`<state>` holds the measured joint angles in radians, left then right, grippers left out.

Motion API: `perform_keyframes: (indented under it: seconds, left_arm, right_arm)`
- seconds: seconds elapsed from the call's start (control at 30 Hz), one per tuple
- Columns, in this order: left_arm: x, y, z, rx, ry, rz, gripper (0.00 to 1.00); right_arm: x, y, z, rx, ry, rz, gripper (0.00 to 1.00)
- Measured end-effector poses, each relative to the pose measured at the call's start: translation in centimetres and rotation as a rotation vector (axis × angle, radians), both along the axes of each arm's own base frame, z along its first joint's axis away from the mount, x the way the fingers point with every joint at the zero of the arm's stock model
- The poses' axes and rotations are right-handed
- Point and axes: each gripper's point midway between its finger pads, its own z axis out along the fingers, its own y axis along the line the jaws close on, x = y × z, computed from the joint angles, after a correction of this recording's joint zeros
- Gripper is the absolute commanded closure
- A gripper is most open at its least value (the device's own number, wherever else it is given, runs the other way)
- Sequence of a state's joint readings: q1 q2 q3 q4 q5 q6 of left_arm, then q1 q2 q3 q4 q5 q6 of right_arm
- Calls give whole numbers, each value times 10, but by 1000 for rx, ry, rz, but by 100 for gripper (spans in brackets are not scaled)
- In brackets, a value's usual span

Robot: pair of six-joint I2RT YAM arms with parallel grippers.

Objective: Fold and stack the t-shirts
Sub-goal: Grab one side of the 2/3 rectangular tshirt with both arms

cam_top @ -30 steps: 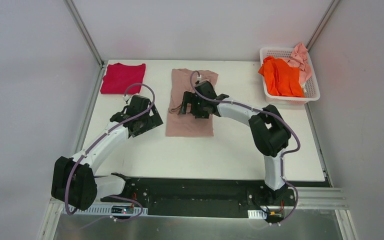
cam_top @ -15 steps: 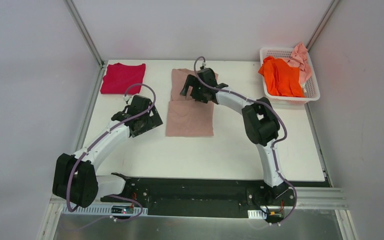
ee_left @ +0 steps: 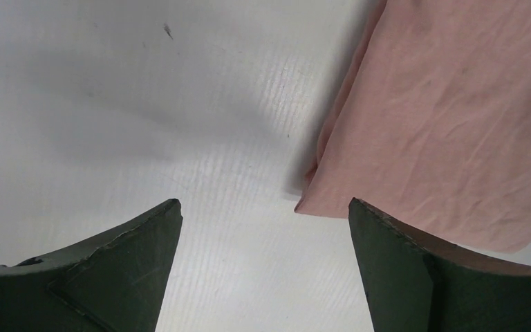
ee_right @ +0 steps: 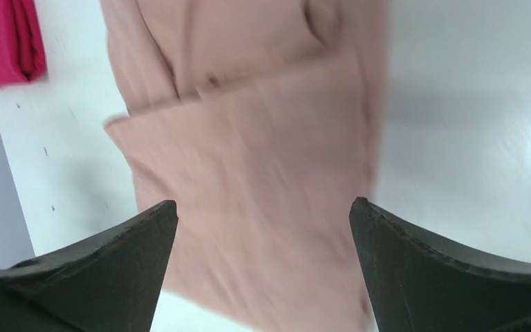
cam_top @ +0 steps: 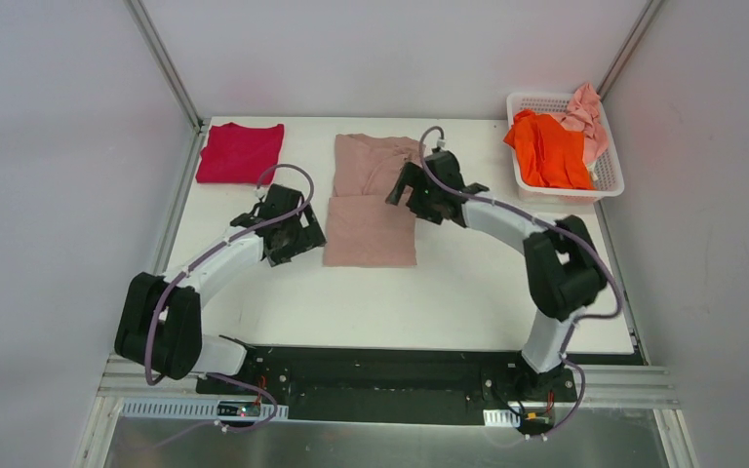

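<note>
Cloth t-shirts (cam_top: pixel 371 200) four, white basket (cam_top: pixel 532 97) one

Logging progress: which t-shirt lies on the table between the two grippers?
The beige-pink t-shirt, mid-table. The crimson one sits far left; orange and pale pink are in the basket.

A white table (cam_top: pixel 400 302) stands boxed in by plain grey walls (cam_top: pixel 59 146) — metal posts (cam_top: pixel 166 68) at the far corners. Light falls evenly.

Four t-shirts are counted: one dusty-pink (cam_top: pixel 371 229), one crimson (cam_top: pixel 239 153), one orange (cam_top: pixel 548 151), one pale pink (cam_top: pixel 585 109). One basket (cam_top: pixel 609 174), one table (cam_top: pixel 400 302) and two end effectors (ee_left: pixel 263 207) (ee_right: pixel 263 204) are counted.
</note>
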<state>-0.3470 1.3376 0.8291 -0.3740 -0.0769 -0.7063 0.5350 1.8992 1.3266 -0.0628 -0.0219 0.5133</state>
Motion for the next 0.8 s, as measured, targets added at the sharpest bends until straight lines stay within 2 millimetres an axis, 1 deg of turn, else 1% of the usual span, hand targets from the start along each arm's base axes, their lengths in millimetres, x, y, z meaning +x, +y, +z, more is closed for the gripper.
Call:
perform_keyframes:
  seconds: [0.1, 0.17, 0.2, 0.3, 0.33, 0.4, 0.5, 0.53, 0.6, 0.8]
  left_arm:
    - [3, -7, -14, -18, 33, -12, 27]
    - [5, -12, -23, -35, 54, -21, 32]
    - [6, -15, -28, -43, 67, -26, 35]
    - [7, -23, -45, -64, 114, -43, 38]
    - [10, -27, -45, -78, 118, -49, 41]
    - [20, -33, -44, -97, 101, -56, 46]
    - [28, -40, -46, -123, 93, -68, 58]
    - [29, -43, -45, -136, 91, -74, 60]
    - [30, -46, -46, -150, 92, -81, 62]
    - [27, -54, -47, -196, 93, -95, 62]
  right_arm:
    - [-47, -29, 6, -6, 25, -30, 1]
    - [-69, -40, 5, 9, 46, -44, 3]
    - [-79, -44, 1, 19, 66, -51, 5]
    - [-101, -47, -15, 45, 139, -58, 11]
    - [-107, -47, -21, 57, 167, -59, 13]
    - [-115, -45, -32, 80, 211, -64, 19]
    - [-116, -38, -40, 109, 244, -66, 25]
    - [-115, -35, -44, 121, 255, -67, 26]
    - [-114, -30, -48, 144, 274, -68, 28]
    - [-113, -23, -50, 197, 280, -78, 36]
